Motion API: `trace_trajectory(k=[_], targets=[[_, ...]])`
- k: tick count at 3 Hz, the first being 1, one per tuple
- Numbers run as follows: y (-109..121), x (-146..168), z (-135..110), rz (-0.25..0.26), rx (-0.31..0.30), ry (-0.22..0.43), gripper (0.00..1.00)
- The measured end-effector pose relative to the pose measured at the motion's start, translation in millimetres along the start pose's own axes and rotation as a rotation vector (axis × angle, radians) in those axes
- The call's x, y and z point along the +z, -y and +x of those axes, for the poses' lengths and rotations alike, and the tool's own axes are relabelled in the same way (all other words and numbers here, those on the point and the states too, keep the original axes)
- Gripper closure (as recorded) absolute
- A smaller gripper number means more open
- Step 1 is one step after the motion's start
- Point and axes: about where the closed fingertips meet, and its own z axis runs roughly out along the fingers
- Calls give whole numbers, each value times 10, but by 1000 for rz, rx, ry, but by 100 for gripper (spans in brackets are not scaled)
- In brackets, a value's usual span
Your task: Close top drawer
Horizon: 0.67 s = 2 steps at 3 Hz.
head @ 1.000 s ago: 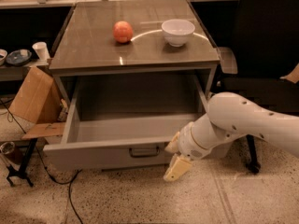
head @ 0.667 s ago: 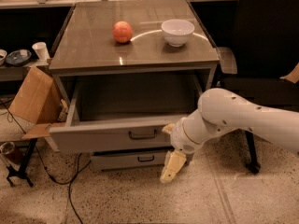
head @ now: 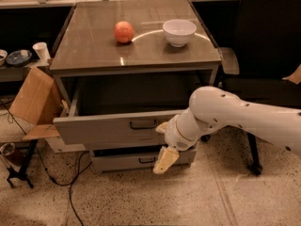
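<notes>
The top drawer [head: 103, 128] of the grey cabinet is partly open, its tall flat front sticking out well beyond the tabletop. Its black bar handle [head: 142, 124] sits at centre. My gripper [head: 161, 147] is at the right end of the drawer front, right of the handle. It is open and empty. The upper finger [head: 162, 126] rests against the drawer front and the lower finger [head: 165, 160] points down in front of the drawer below. My white arm [head: 235, 117] reaches in from the right.
A shorter lower drawer [head: 127, 161] sticks out slightly beneath. On the cabinet top [head: 94, 46] are a red apple [head: 123, 32] and a white bowl [head: 179, 31]. A cardboard box [head: 35, 100] and cables lie at left; a black office chair [head: 263, 55] stands at right.
The top drawer has slid in from wide open to about half open. My gripper and arm moved toward the cabinet with the drawer front. The lower drawer has come into view.
</notes>
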Motion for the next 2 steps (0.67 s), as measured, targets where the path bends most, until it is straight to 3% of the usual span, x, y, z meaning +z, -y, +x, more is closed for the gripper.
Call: trace_trajectory(k=[1,2], targets=[[135,47,23,26,-2,-49,42],[341,68,208,54,12,-125,66]])
